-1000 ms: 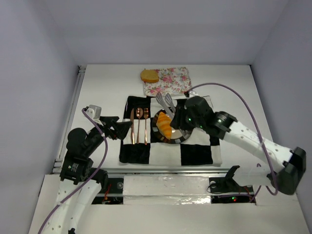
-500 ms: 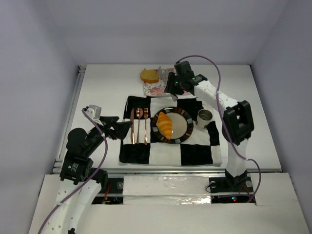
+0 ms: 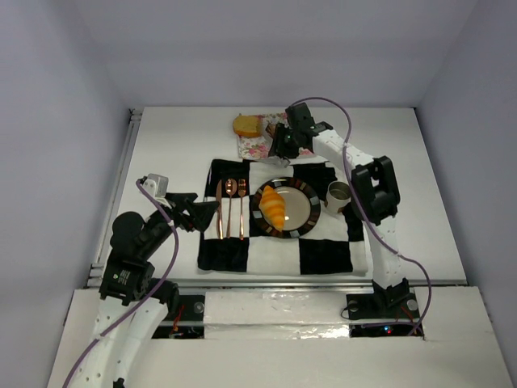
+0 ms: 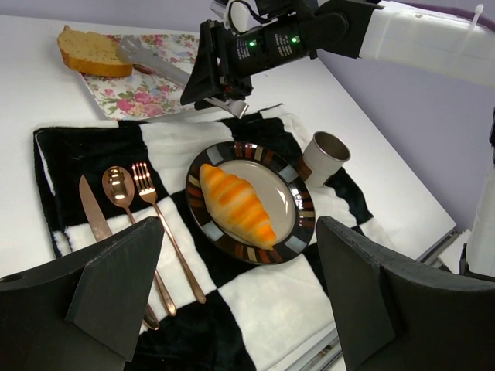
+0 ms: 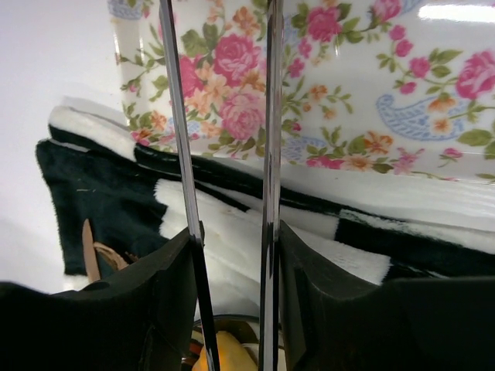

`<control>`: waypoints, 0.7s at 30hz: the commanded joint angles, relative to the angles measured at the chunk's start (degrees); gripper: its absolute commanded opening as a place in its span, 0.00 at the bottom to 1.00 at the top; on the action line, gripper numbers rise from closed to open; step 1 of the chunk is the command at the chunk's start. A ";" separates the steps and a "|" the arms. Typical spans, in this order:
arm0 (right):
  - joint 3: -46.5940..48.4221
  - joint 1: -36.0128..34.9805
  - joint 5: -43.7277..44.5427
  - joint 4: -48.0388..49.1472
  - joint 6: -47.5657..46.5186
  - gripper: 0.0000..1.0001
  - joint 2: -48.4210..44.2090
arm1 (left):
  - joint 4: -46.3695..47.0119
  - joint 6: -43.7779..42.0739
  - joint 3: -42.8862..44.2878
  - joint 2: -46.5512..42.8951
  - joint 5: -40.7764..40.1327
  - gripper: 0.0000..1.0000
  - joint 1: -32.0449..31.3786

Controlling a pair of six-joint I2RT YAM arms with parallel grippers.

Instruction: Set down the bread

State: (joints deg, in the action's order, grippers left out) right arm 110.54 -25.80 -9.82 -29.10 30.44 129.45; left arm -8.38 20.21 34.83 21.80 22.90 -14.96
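I'm looking at two arms wearing white shells over black joints. The left arm [image 3: 133,275] is trailing a purple cable [image 3: 173,245]; the right arm [image 3: 386,250] is carrying a second purple cable [image 3: 323,99] in a loop. Green lights [image 4: 251,44] are glowing on its black wrist housing. The left gripper [image 4: 240,228] is showing matte black, wedge-shaped fingers [image 4: 116,286].

Right pincer [image 3: 277,139] held tongs [image 3: 271,121] over floral tray [image 3: 252,148], beside bread slice [image 3: 247,125]. Croissant [image 3: 273,207] lay on plate [image 3: 305,212], on checkered cloth [image 3: 323,255].
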 commanded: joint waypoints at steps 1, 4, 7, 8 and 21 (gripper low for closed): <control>-0.41 0.05 -3.71 4.58 0.76 0.45 -1.04 | 3.11 0.01 -0.38 0.61 0.66 0.78 -0.24; -1.64 0.05 -5.72 5.72 1.11 0.42 -0.95 | 3.11 -0.08 -0.38 0.52 0.66 0.78 -0.24; -2.79 0.05 -6.96 7.22 1.55 0.35 -1.48 | 3.11 0.01 -0.38 0.43 0.57 0.78 -0.24; -2.79 0.05 -7.05 7.30 1.64 0.31 -1.57 | 3.02 0.01 -0.29 0.43 0.48 0.78 -0.24; -20.58 0.05 -4.23 11.34 0.50 0.14 -24.29 | 2.85 0.01 -0.38 -0.09 0.13 0.78 -0.24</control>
State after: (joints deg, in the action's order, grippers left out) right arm 94.26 -25.80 -13.87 -22.74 31.70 115.81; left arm -8.38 20.18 34.83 22.00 22.85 -14.96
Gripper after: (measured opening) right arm 0.279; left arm 0.781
